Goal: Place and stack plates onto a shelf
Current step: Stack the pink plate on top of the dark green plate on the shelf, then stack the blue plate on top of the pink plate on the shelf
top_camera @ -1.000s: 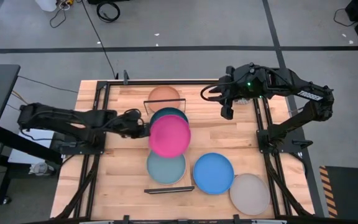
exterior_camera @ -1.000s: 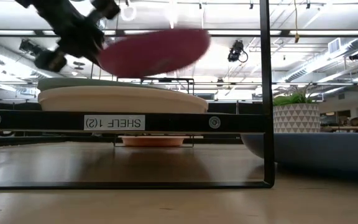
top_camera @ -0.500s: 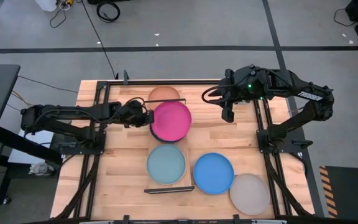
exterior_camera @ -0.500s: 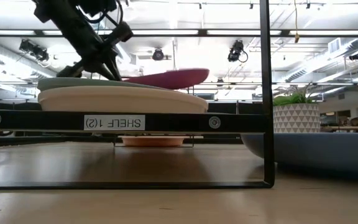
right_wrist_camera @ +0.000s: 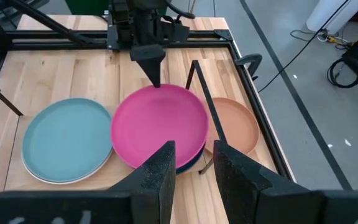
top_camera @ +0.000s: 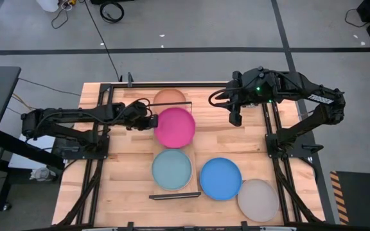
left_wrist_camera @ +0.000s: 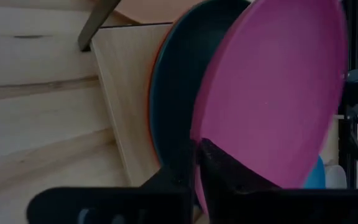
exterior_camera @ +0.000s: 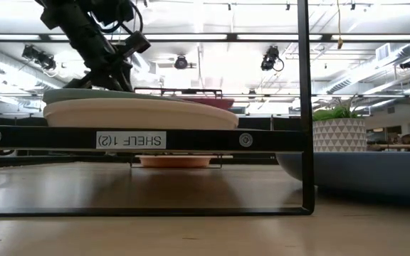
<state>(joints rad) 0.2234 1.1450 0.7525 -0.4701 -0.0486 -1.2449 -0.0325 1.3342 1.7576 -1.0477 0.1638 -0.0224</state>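
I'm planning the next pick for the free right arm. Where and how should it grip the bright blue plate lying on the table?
Probably by its thin raised rim, one finger over the lip and one under it. The bright blue plate lies flat, too wide to span. Come from its far right edge, nearest the right gripper; the grey plate crowds the near-right side and the shelf the left.

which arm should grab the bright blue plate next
Probably the right. The right gripper is free and open, on the same side as the bright blue plate. The left gripper is shut on the magenta plate.
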